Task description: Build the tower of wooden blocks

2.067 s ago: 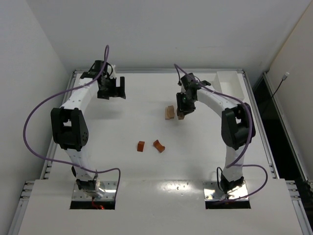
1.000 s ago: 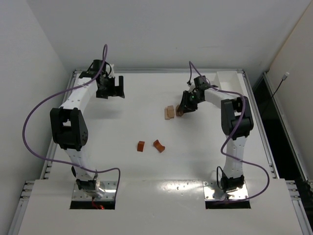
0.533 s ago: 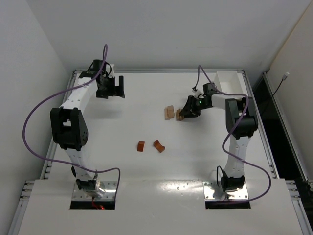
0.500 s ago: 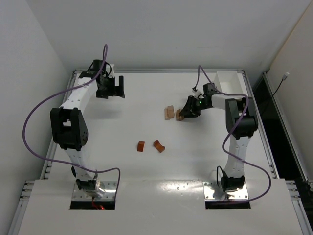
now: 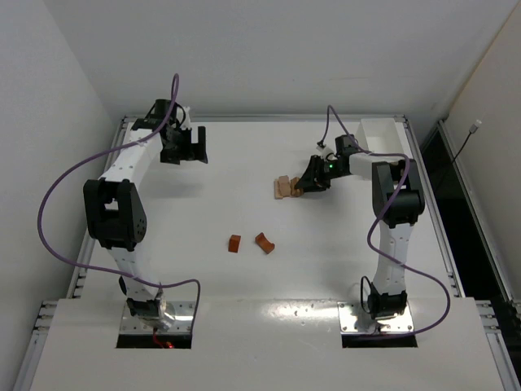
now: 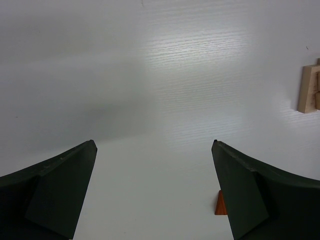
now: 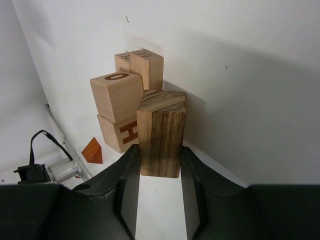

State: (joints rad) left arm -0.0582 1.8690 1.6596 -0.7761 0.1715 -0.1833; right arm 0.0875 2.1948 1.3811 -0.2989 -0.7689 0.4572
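Observation:
My right gripper (image 7: 159,150) is shut on a dark brown wooden bar (image 7: 161,132). The bar's far end touches or nearly touches a cluster of pale tan blocks: a cube marked O (image 7: 116,95), a cube marked H (image 7: 120,134) and a block behind them (image 7: 146,67). In the top view my right gripper (image 5: 303,186) lies low, just right of the tan blocks (image 5: 282,187). Two reddish-brown blocks (image 5: 234,243) (image 5: 264,242) lie apart at mid-table. My left gripper (image 5: 184,148) is open and empty at the far left; it also shows in the left wrist view (image 6: 154,145).
A white rectangular tray (image 5: 383,138) stands at the back right, behind my right arm. The left wrist view shows a tan block (image 6: 310,89) at its right edge and an orange piece (image 6: 219,202) beside the right finger. An orange wedge (image 7: 93,151) lies left of the cubes.
My right gripper has tipped from upright to low and slanted, still holding the bar, and now sits against the tan blocks. The left arm has not moved.

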